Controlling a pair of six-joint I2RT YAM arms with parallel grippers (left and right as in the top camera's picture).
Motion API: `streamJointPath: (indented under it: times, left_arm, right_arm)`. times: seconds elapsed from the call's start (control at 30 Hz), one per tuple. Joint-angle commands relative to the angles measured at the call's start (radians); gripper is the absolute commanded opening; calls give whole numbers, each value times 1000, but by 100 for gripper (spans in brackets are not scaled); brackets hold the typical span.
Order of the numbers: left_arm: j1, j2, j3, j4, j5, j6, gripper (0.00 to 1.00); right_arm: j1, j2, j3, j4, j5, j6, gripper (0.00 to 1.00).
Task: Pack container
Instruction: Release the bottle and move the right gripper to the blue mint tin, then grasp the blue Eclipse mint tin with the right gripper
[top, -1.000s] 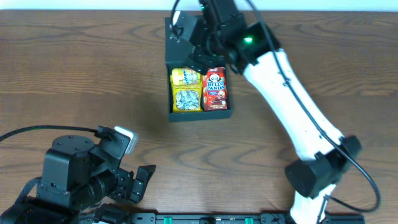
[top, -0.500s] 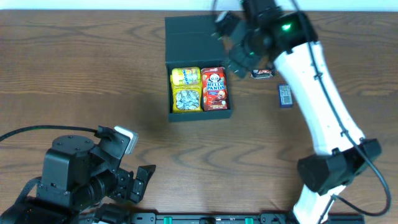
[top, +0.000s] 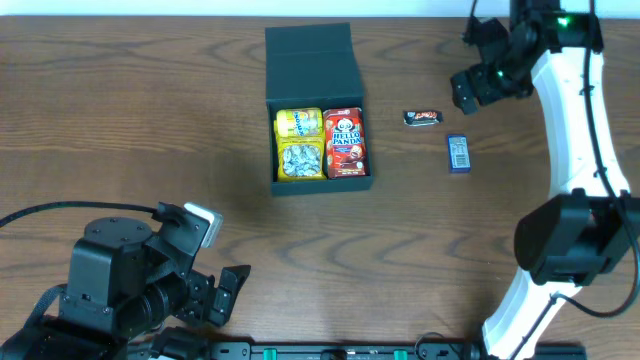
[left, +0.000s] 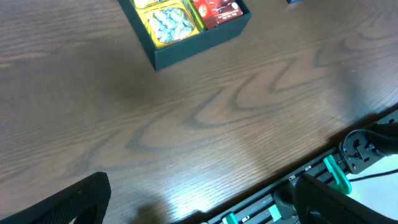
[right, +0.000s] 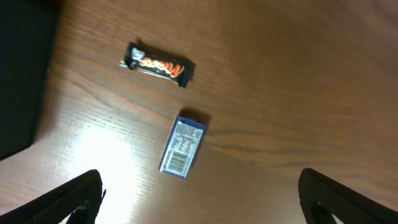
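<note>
Since a second ago the right end effector (top: 478, 85) has swung away from above the container's lid and across to the far right of the desk (top: 150, 130), while the container and what lies in it have stayed where they were. Nearest, at the front left edge, the left arm sits folded low, and its wrist view shows the left end effector (left: 202, 208) with its fingers spread wide at the two bottom corners, bare wood grain and part of the front rail between them. Farther in, around the middle of the desk, the container (top: 322, 186) lies open with its flap lid folded back on the far side. Inside, a yellow-edged pack of silvery pieces (top: 300, 160) fills the near left part, a yellow pack (top: 298, 123) lies just behind it, and a red Hello Panda box (top: 346, 143) takes the right side, touching both. Well to the right of the container, a small blue pack (top: 458, 154) lies flat on the wood. A dark Mars bar (top: 422, 118) lies a little beyond it and slightly to its left, near it but not touching. Farthest back, the right end effector hangs above the desk just beyond these two snacks; its wrist view looks down on both, and its fingers stand apart at the lower corners, holding nothing.
</note>
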Motion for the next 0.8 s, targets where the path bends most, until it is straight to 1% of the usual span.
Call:
streamJointPath:
  times: [0.0,0.07,0.23,0.33,0.47,0.6,0.77]
  left_arm:
    - [2,-3,1,0,3,19,95]
    - [2,-3,1,0,3,19,95]
    - [2,-3,1,0,3,19,95]
    - [2,-3,1,0,3,19,95]
    - [2,-3,1,0,3,19,95]
    - [2,-3,1,0,3,19,95]
    - [2,-3,1,0,3,19,95]
  right_arm:
    - [-27,23,-88,35,-65,35,99]
    - [-32,23,-150,70,-65,42,96]
    - [-32,23,-319,192,-94,106,95]
    - [-32,23,-395,259,-116,106,91]
    - [-32,23,-463,327,-110,106,86]
    - [-32,23,-531,410,-67,153,85]
    - [-32,23,-581,478,-60,187,82]
